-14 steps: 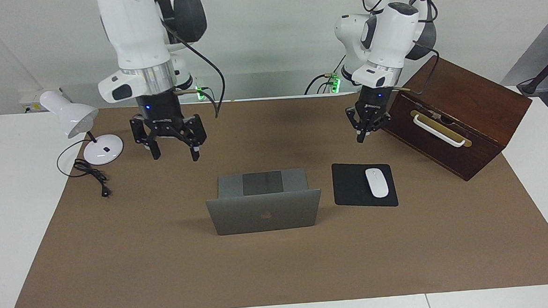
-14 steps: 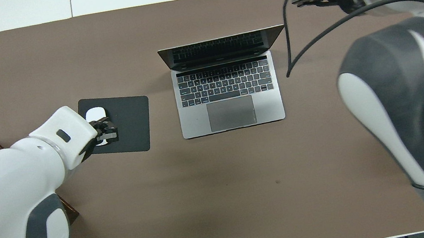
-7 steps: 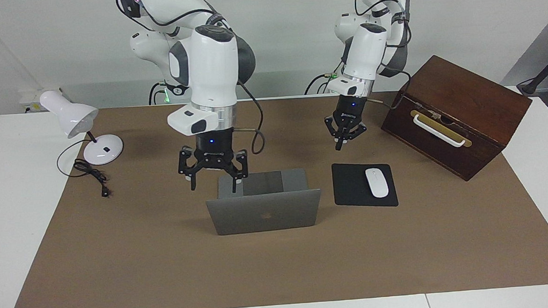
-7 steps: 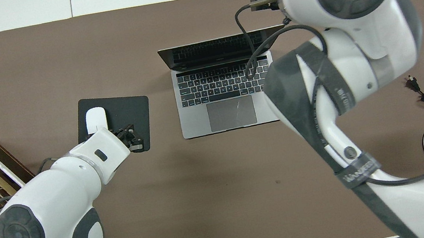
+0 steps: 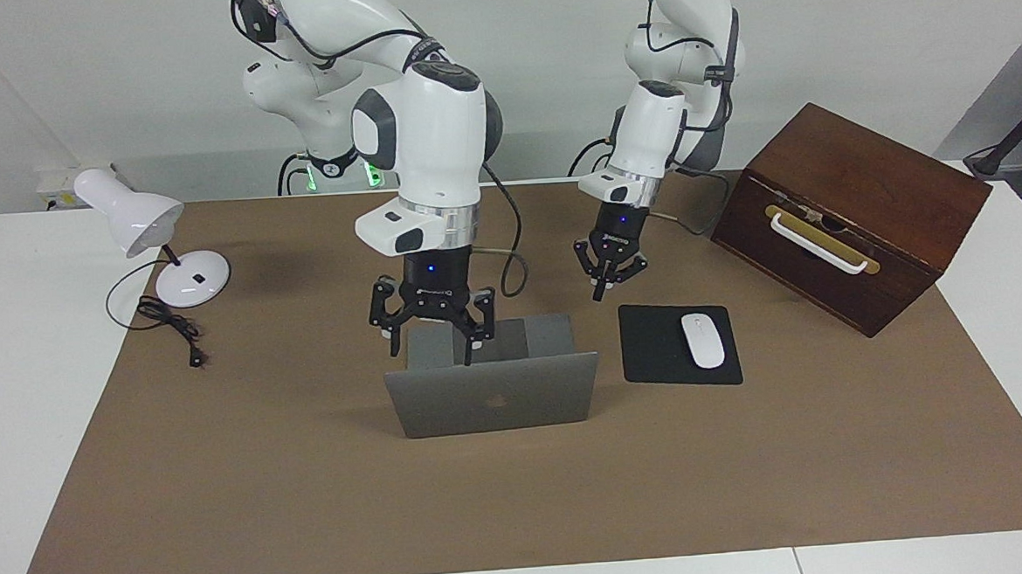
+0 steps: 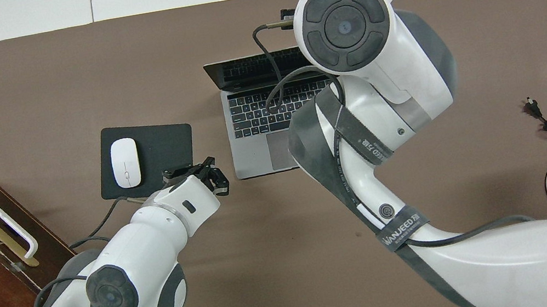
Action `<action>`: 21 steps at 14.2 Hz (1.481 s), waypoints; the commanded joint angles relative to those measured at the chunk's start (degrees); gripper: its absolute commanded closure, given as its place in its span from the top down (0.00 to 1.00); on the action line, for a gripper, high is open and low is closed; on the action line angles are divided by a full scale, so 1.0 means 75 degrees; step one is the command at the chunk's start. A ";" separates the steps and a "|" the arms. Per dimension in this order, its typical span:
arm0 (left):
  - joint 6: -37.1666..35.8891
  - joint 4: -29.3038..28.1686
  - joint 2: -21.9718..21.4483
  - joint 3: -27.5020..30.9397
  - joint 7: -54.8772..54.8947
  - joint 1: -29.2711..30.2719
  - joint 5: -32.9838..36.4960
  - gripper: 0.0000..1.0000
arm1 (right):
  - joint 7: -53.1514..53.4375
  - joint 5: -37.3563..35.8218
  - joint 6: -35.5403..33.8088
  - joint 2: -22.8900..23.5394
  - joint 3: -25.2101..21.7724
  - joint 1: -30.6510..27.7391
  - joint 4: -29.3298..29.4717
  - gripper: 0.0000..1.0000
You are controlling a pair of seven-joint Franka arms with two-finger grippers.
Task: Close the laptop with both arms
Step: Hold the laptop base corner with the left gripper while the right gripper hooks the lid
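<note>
Pincer work first, starting with my right pincer (image 5: 430, 342): I am hanging it just over the laptop (image 5: 492, 396), above the top edge of the raised lid, toward the right arm's end of that edge. Its fingers are spread wide and holding nothing, and I cannot tell whether a fingertip is touching the lid yet. I am seeing the laptop sitting open in the middle of the tabletop (image 5: 523, 514), lid upright, apple logo facing away from me, keyboard exposed. My left pincer (image 5: 602, 287) is hovering with its fingertips pressed together, empty, over the bare mat between the laptop and the mouse pad (image 5: 659, 349) with its white mouse (image 5: 703, 340). By my reckoning I am only finishing the approach: nothing is pushed yet, and the whole lowering of the lid is left, with my left pincer going to the near left corner of the laptop's base.
</note>
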 commanded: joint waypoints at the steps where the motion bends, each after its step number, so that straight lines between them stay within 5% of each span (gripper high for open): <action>1: 0.0575 -0.0023 0.0330 0.0105 0.0040 -0.0325 -0.0111 0.00 | 0.0256 -0.0150 0.0007 0.0262 -0.0042 0.0056 0.0330 0.59; 3: 0.0914 -0.0035 0.0552 0.0117 0.0087 -0.0396 -0.0111 0.00 | 0.0267 -0.0185 -0.0063 0.0273 -0.0042 0.0068 0.0459 0.12; 4: 0.1137 -0.0058 0.0681 0.0117 0.0099 -0.0466 -0.0111 0.00 | 0.0279 -0.0231 -0.0063 0.0273 -0.0042 0.0068 0.0471 0.00; 14: 0.3106 -0.0129 0.2040 0.0117 0.0790 -0.0607 -0.0052 0.00 | 0.0864 -0.0384 -0.0039 0.0742 -0.0042 0.0114 0.0998 0.00; 21: 0.3143 -0.0059 0.2112 0.0094 0.0755 -0.0677 -0.0029 0.00 | 0.1110 -0.0688 -0.0005 0.1046 -0.0089 0.0383 0.1186 0.00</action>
